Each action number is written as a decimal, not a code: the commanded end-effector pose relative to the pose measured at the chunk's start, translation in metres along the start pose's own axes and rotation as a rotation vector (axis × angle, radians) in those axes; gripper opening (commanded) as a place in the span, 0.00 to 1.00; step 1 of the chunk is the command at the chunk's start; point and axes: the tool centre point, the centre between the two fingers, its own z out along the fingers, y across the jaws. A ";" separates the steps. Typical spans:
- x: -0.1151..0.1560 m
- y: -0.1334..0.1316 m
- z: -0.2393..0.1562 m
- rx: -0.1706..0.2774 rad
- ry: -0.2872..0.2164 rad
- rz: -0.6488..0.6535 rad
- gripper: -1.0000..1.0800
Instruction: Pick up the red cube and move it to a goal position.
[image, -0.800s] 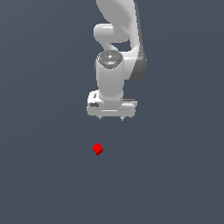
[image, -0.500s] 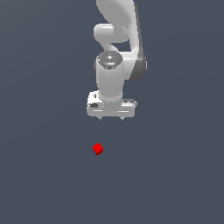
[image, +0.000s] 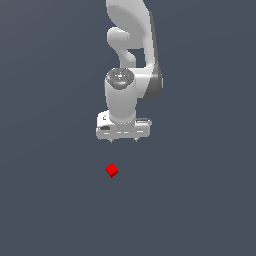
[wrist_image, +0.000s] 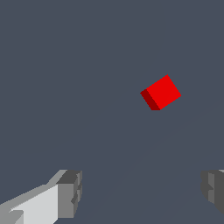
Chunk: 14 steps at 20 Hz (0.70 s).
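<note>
The white gripper (image: 122, 140) points straight down from the end of the arm, its jaws spread wide with nothing between them. In the wrist view the two grey fingertip pads (wrist_image: 70, 194) sit far apart at opposite edges of the picture, with only bare floor showing in the gap. In the exterior view the short fingertips just poke out below the flat white hand body.

The red cube (image: 112, 170) lies on the dark grey-blue floor (image: 50, 200), apart from the gripper and not touched by it. In the exterior view it sits below the gripper in the picture and slightly toward the exterior view's left of the gripper's middle. It is tiny, far smaller than the gripper, and turned so that a corner faces the camera. In the wrist view the red cube (wrist_image: 160, 92) appears ahead of the fingertips, nearer one pad than the other, with one shaded side visible.

Above the gripper, the white robot arm (image: 131, 50) rises out of the top of the exterior view.
</note>
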 end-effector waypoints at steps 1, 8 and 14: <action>0.004 0.006 0.009 0.000 0.000 -0.041 0.96; 0.020 0.027 0.044 -0.002 0.001 -0.200 0.96; 0.040 0.043 0.077 -0.004 0.003 -0.351 0.96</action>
